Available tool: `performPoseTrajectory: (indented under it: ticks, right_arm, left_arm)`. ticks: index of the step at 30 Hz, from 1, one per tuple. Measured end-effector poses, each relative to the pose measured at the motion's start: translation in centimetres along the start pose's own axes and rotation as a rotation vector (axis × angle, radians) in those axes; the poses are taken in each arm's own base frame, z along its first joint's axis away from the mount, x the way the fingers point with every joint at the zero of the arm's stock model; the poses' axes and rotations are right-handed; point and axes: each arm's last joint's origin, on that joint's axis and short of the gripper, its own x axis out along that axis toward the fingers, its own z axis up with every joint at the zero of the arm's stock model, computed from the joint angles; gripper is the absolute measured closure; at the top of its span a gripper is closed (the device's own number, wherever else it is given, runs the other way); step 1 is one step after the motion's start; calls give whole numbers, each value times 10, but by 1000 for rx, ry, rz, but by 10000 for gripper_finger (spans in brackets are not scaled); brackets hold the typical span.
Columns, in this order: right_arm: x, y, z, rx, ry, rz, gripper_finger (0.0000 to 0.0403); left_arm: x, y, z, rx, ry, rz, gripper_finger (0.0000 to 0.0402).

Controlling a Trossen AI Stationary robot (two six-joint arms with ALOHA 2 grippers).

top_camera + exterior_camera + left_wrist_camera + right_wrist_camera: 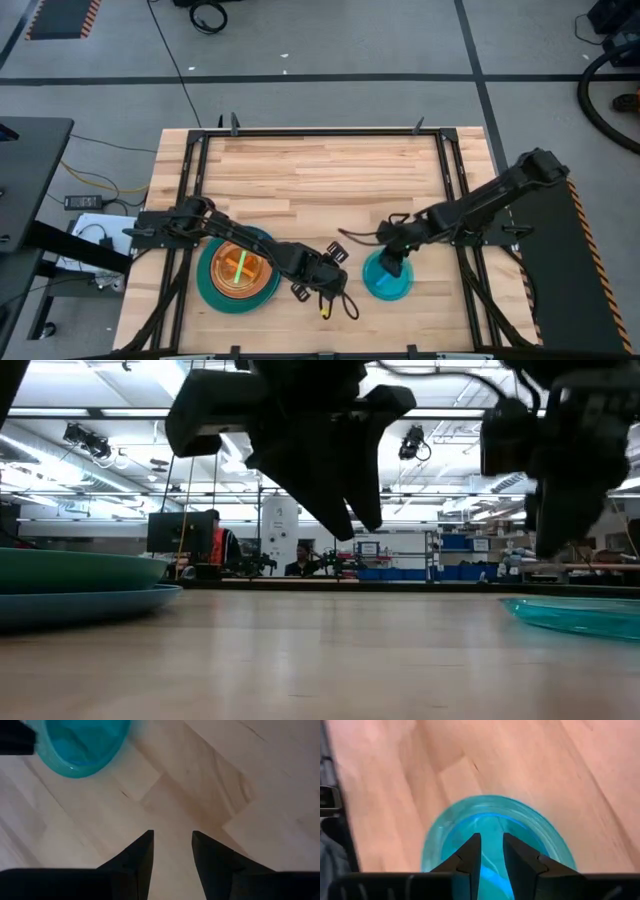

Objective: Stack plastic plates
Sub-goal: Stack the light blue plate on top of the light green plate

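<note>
A stack of plastic plates [238,272] rests on the wooden table near its front left, a large teal one [208,290] at the bottom and orange and green ones on top; the low view shows its edge [80,585]. A small cyan plate [388,280] lies flat on the table to the right of the stack. My left gripper [172,837] hangs open over bare wood between the stack and the cyan plate [80,745]. My right gripper [491,840] hovers open just above the cyan plate [495,820], clear of it in the low view [565,510].
Black frame rails [190,170] run along the table's left, right and far sides. A looped cable [338,305] hangs by the left gripper near the front edge. Bare wood [320,180] fills the table's far half.
</note>
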Motion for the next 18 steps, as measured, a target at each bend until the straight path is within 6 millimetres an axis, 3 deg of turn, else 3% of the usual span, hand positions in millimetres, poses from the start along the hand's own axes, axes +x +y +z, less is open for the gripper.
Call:
performPoseTrajectory:
  ticks: [5, 8, 18]
  right_arm:
    - [-25, -4, -2, 20, -17, -10, 312]
    - [-34, -13, -11, 69, 66, -84, 312]
    - [-31, -26, -37, 129, 373, -232, 312]
  left_arm:
    - [7, 11, -2, -9, -29, 28, 260]
    - [14, 21, -2, -21, -79, 31, 260]
    - [50, 29, 2, 118, -200, 30, 260]
